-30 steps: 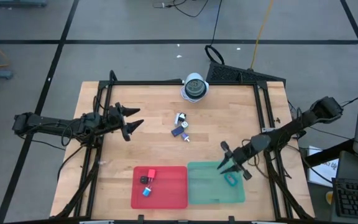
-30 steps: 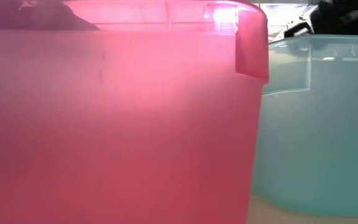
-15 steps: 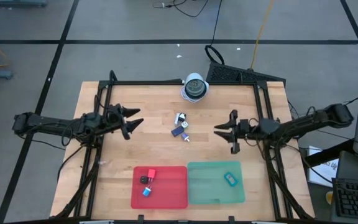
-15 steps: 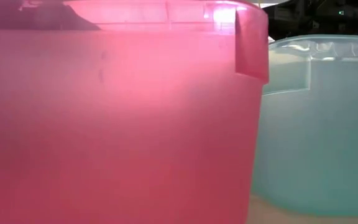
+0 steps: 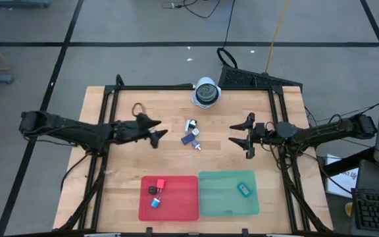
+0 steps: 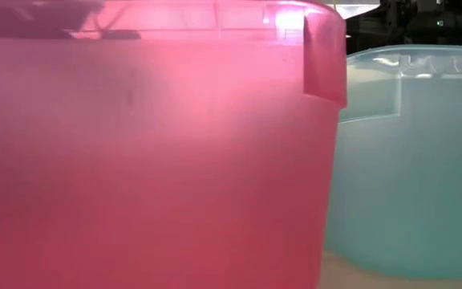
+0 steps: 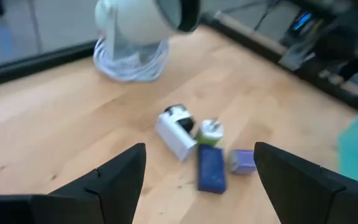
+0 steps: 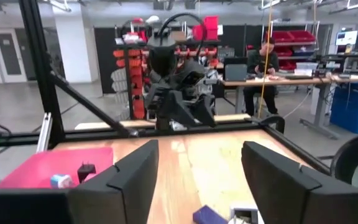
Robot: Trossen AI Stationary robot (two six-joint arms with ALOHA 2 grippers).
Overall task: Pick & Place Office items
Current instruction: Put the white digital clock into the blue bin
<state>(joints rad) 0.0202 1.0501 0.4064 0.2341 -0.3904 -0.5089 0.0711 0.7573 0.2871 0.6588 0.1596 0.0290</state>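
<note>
Because the open left gripper faces four bunched pieces, it may nudge neighbours; the right gripper waits open.

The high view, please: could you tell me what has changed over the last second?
The right pincer let go of the teal piece in the green tray and drew back over the table, open. The left pincer advanced, open, toward the middle cluster. The red tray and its pieces are unchanged.

No legible text or labels anywhere.
</note>
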